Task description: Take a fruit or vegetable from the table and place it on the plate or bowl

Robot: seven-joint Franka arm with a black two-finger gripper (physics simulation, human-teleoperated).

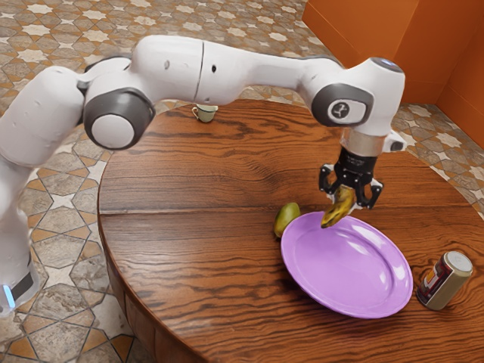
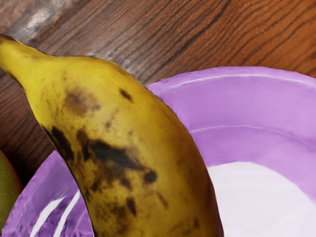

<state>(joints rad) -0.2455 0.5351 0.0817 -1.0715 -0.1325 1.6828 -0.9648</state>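
A yellow banana with dark spots (image 1: 338,209) hangs between the fingers of my black gripper (image 1: 349,198), which is shut on it just above the far rim of the purple plate (image 1: 355,280). The banana's lower end points down over the plate's rim. Close under my hand in the wrist view, the banana (image 2: 123,163) crosses in front of the plate (image 2: 256,113). A green pear-like fruit (image 1: 286,218) lies on the wooden table (image 1: 197,227), touching the plate's edge on the exterior view's left, and its edge (image 2: 6,187) peeks in beside the banana.
A tin can (image 1: 445,280) stands upright near the plate, at the exterior view's right. A small cup (image 1: 204,113) stands at the table's far edge behind the arm. Orange walls rise at the upper right.
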